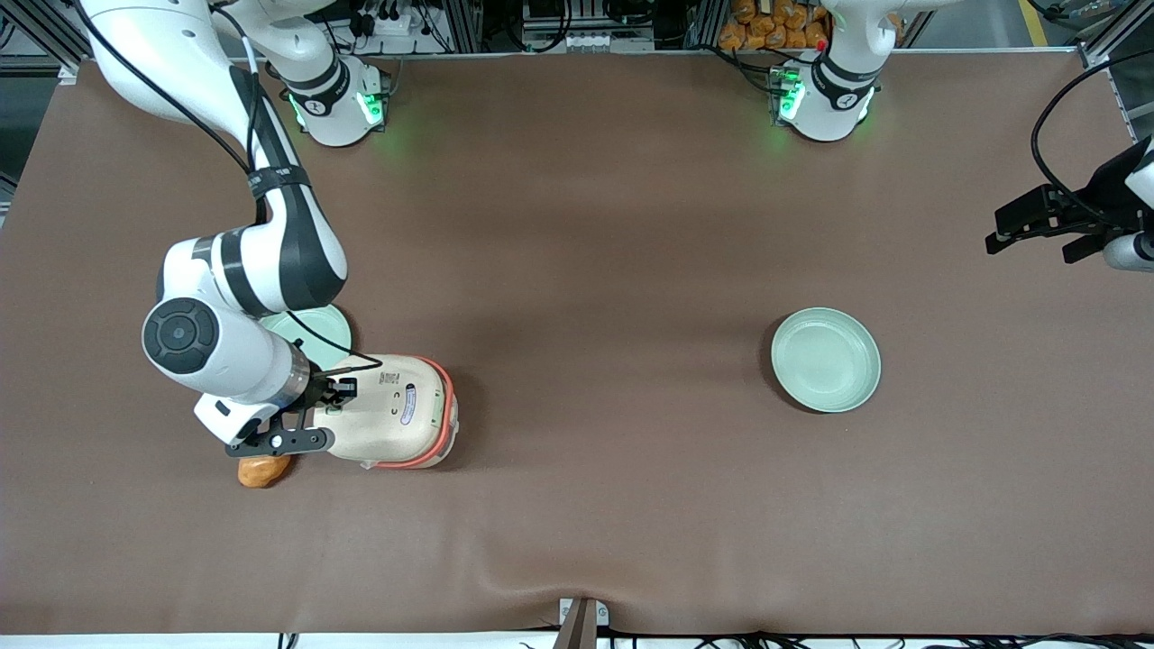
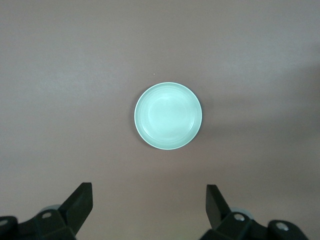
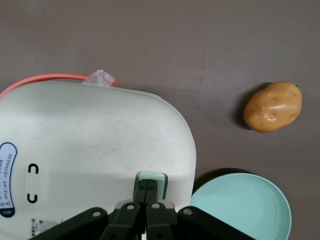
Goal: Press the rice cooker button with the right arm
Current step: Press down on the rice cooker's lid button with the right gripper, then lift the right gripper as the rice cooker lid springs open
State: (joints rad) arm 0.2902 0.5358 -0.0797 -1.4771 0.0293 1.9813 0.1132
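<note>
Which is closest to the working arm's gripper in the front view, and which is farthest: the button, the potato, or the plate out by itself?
From the gripper:
1. The button, on the rice cooker lid, right at the shut fingers.
2. The potato, beside the cooker, nearer the camera.
3. The lone plate, toward the parked arm's end.

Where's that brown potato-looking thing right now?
The potato lies on the table at the working arm's end, beside the rice cooker, nearer the front camera than the shut gripper on the button.
</note>
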